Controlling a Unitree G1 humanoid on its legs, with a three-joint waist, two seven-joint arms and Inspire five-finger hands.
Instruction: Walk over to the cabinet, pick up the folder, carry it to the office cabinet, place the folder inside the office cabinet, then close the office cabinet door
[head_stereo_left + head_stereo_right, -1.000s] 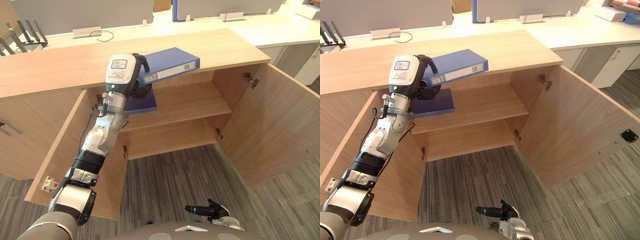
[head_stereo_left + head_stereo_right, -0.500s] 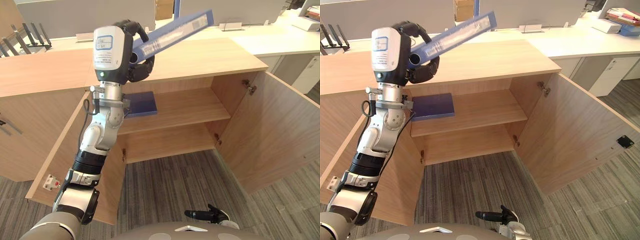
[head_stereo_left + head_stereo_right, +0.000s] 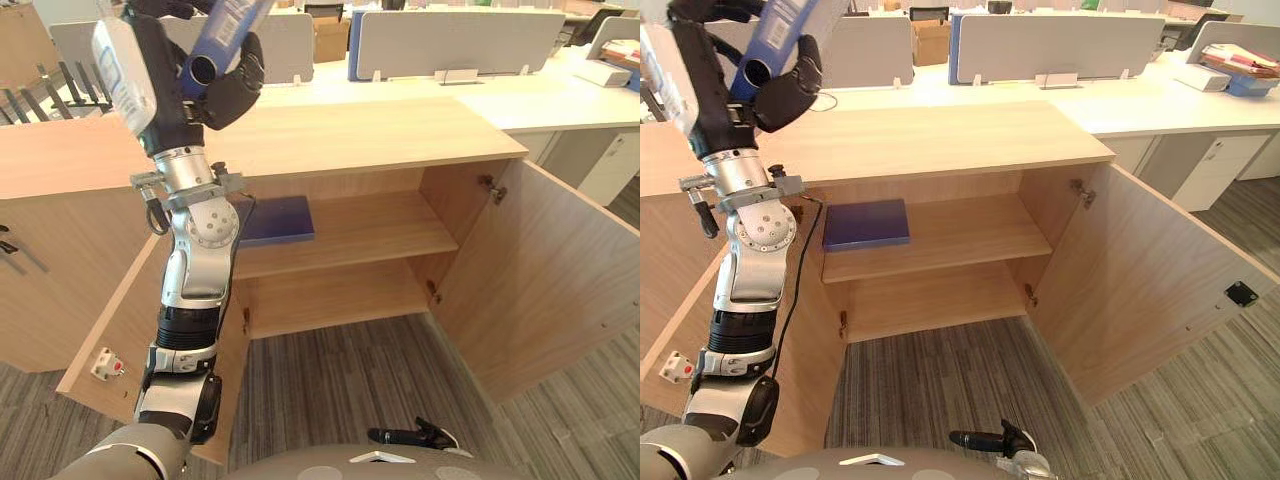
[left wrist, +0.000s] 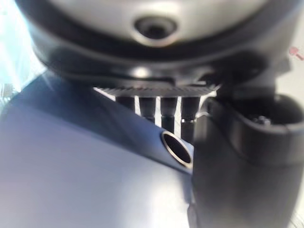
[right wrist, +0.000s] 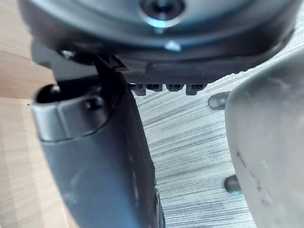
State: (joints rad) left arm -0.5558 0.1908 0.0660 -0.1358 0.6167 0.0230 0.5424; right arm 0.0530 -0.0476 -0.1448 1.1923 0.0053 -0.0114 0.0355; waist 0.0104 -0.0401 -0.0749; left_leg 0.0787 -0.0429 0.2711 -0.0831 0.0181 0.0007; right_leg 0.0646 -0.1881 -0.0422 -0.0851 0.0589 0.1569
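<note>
Overhead, left robot hand [image 3: 232, 88] is clenching round blue folder [image 3: 232, 20], tilting it steeply above the cabinet [image 3: 400, 130]; left wrist view is catching its spine hole [image 4: 176, 148]. Right robot hand [image 3: 405, 437] is hanging released, low.

Both eye views look down from head height and face the open cabinet [image 3: 400, 130] from a short way back. They take in its top, its shelf [image 3: 370, 225], the left door [image 3: 110, 330], the right door [image 3: 1150, 270] and the carpet [image 3: 340, 370] before it. They share almost the whole scene; the right eye view sits slightly to one side and shows more of the right door and of the desks [image 3: 1160, 105] past the cabinet's far edge.

The left wrist view looks along the left hand [image 4: 237, 175] from very close, onto the folder [image 4: 71, 171] it clasps; both also show at the eye views' upper left.

The right wrist view looks along the right hand [image 5: 99, 156], down at the carpet beside a wooden panel [image 5: 16, 142].
</note>
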